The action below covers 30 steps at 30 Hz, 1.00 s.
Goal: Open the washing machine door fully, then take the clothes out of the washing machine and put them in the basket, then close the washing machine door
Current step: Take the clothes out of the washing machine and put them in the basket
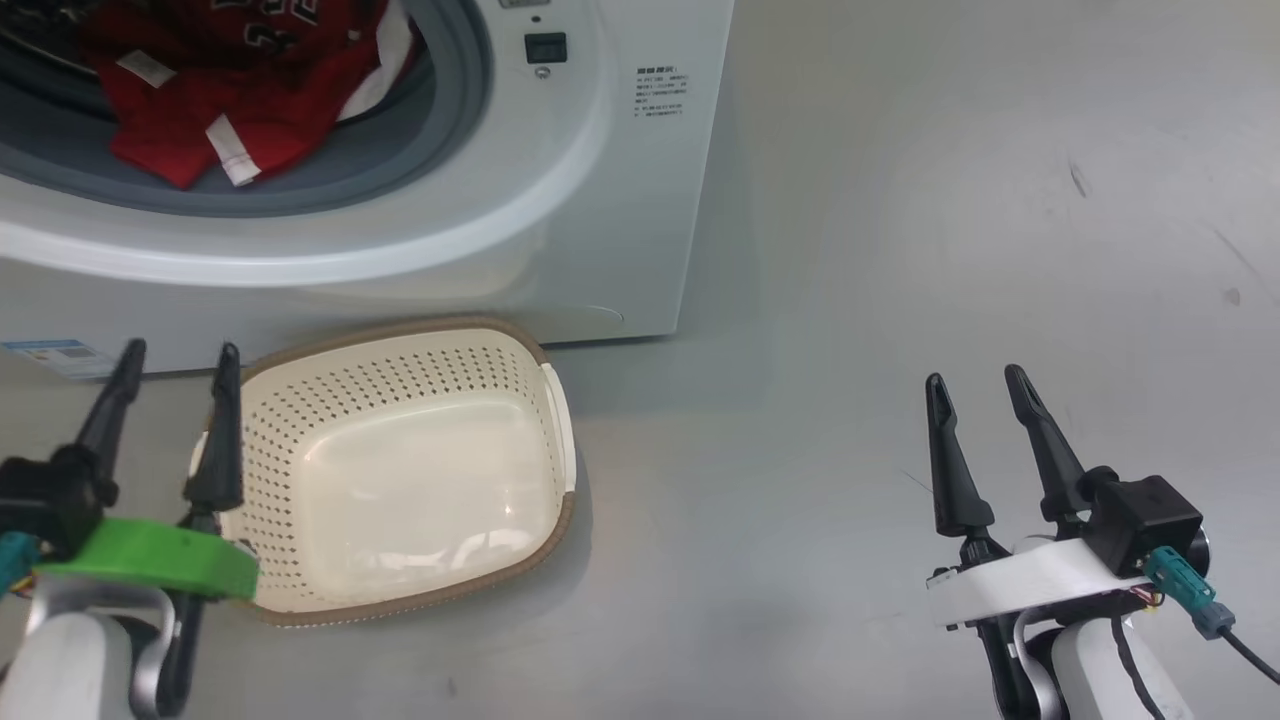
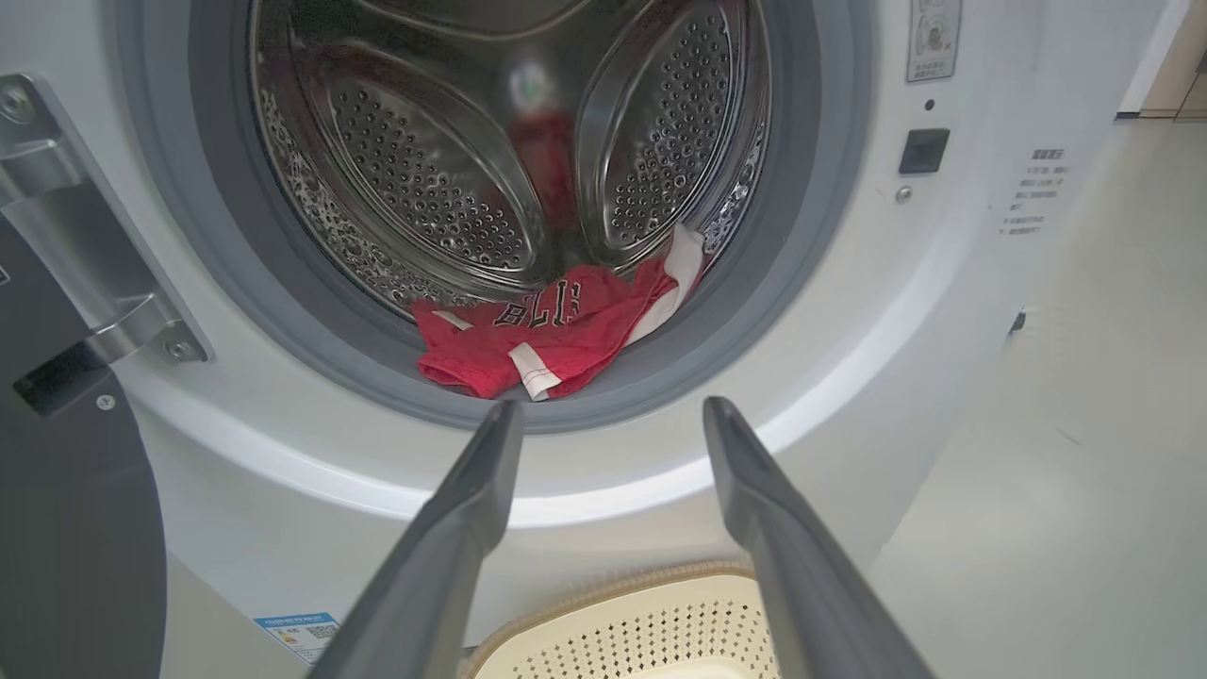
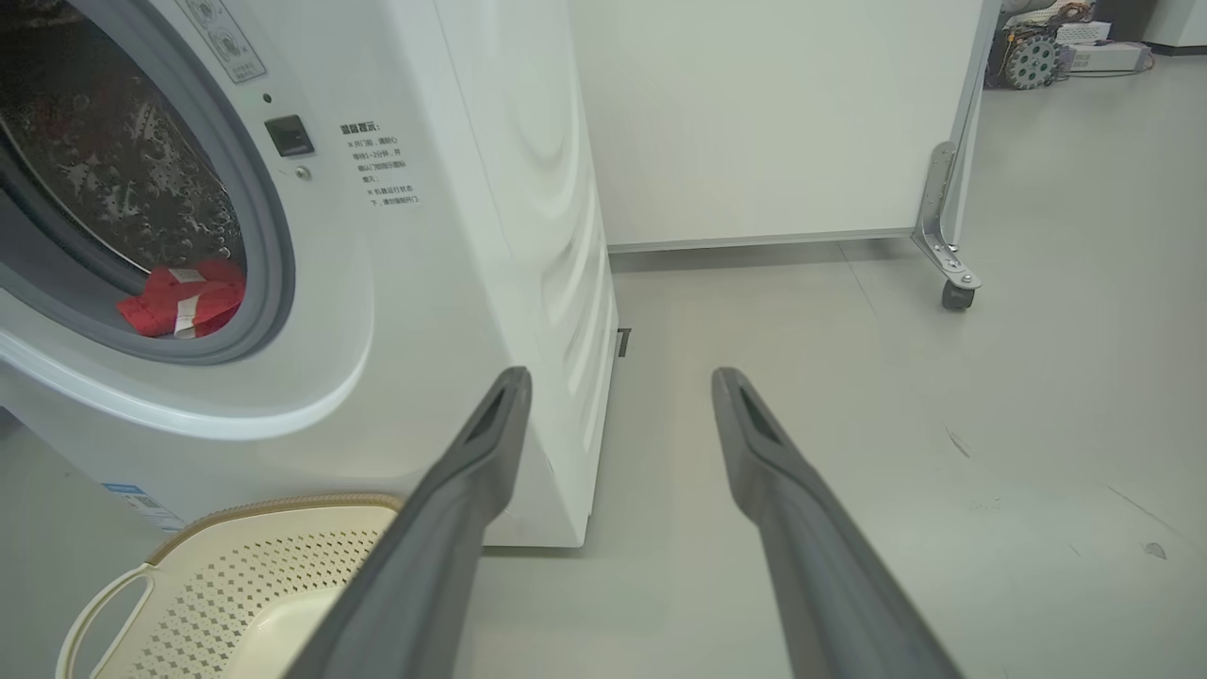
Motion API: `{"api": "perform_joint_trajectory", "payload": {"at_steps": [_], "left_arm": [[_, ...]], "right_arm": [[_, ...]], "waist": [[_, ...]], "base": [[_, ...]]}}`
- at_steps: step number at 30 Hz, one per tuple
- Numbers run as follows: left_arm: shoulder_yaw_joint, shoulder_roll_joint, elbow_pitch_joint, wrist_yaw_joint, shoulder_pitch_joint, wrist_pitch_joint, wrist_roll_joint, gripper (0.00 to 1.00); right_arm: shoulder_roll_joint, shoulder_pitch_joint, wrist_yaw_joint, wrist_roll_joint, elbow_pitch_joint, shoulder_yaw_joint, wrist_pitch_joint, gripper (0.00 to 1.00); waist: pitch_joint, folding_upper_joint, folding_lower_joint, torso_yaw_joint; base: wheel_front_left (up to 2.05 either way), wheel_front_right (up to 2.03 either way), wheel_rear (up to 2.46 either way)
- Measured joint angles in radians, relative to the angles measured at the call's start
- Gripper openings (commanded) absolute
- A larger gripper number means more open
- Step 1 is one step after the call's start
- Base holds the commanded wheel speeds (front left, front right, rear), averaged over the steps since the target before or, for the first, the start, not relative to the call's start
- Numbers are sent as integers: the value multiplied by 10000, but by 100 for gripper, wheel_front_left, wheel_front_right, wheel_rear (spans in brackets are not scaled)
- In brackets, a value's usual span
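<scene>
The floor (image 1: 900, 250) was smooth, pale grey and slightly glossy, w/ a few dark scuffs (image 1: 1078, 178) off to the R. The washing machine (image 1: 560, 200) stood on it: white front, small black text (image 1: 660, 95), a dark square socket (image 1: 545, 47) beside the opening, and a blue sticker (image 1: 55, 355) low on the front. The washing machine door (image 2: 66, 528) stood open on the L, its dark inner face and steel hinge (image 2: 104, 283) visible in the left wrist view. The clothes (image 1: 240, 100), red w/ white trim, lay at the bottom front of the steel drum (image 2: 424, 170), partly draped over the grey gasket (image 1: 440, 120). The basket (image 1: 330, 400) sat on the floor just in front of the machine, below the opening, its glossy cream bottom showing.

The left gripper (image 1: 181, 347) had its fingers spread w/ nothing btwn them, pointing toward the drum opening. In the head view they overlapped the basket's L rim. The right gripper (image 1: 975, 375) was also spread and held nothing. It was over bare floor, well apart from the basket and to the R of the machine.

Past the machine's side, the right wrist view showed a white partition (image 3: 773, 113) on a caster (image 3: 954, 294). There was some equipment w/ cables (image 3: 1033, 47) in the far corner, too small to make out.
</scene>
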Motion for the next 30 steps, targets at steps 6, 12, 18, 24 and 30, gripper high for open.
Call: {"api": "perform_joint_trajectory", "payload": {"at_steps": [6, 12, 18, 24, 30], "left_arm": [[502, 213, 476, 0, -1142, 961, -863, 100], [1099, 587, 1005, 0, -2386, 1850, -1423, 100], [1411, 1239, 1758, 136, -3586, 3024, -1499, 100], [1501, 1494, 2186, 299, -4708, 3707, -1628, 100], [1505, 1778, 2771, 596, -5550, 4422, -1624, 100]], "right_arm": [[-2, -470, -90, 180, -167, 364, 0, 100], [-6, -639, -186, 303, -209, 711, -2, 100], [-8, -975, -351, 556, -314, 1114, -2, 100], [-6, -1151, -527, 786, -384, 1360, -2, 100], [-6, -1359, -708, 880, -483, 1567, -2, 100]], "waist": [[680, 0, 0, -431], [1263, 0, 0, -989], [1875, 0, 0, -1651], [2322, 0, 0, -2160], [2737, 0, 1, -2531]], "base": [[0, 0, 0], [0, 0, 0], [0, 0, 0], [0, 0, 0], [0, 0, 0]]}}
